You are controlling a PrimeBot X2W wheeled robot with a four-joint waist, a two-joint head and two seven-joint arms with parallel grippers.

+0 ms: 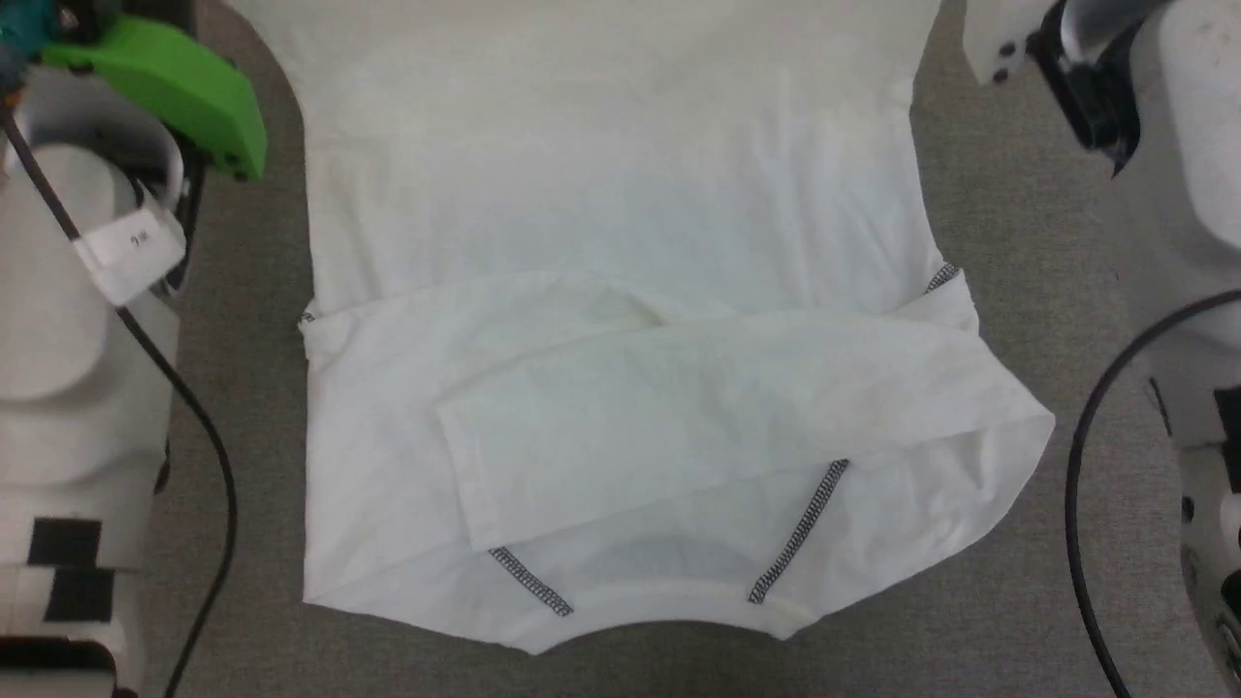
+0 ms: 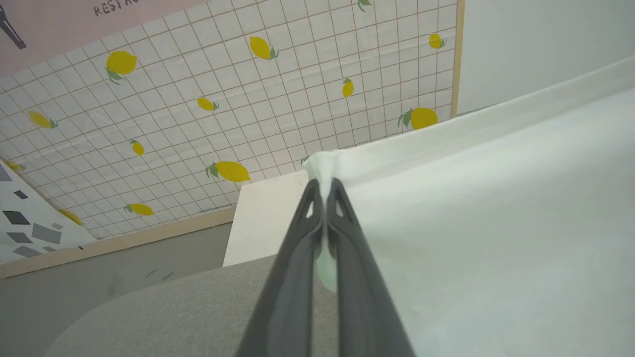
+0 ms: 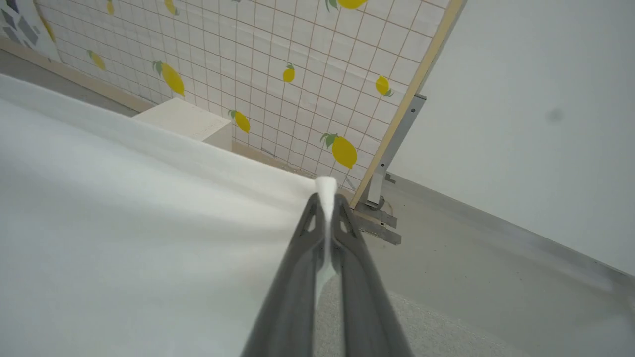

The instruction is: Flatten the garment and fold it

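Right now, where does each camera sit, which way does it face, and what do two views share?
Head view: on the head, facing down at the garment on the grey surface; pale forearms at both sides.
Left wrist view: along the left gripper, shut on a garment corner, toward the lemon wall.
Right wrist view: along the right gripper, shut on another corner.
Both wrist views share that wall and the white box.
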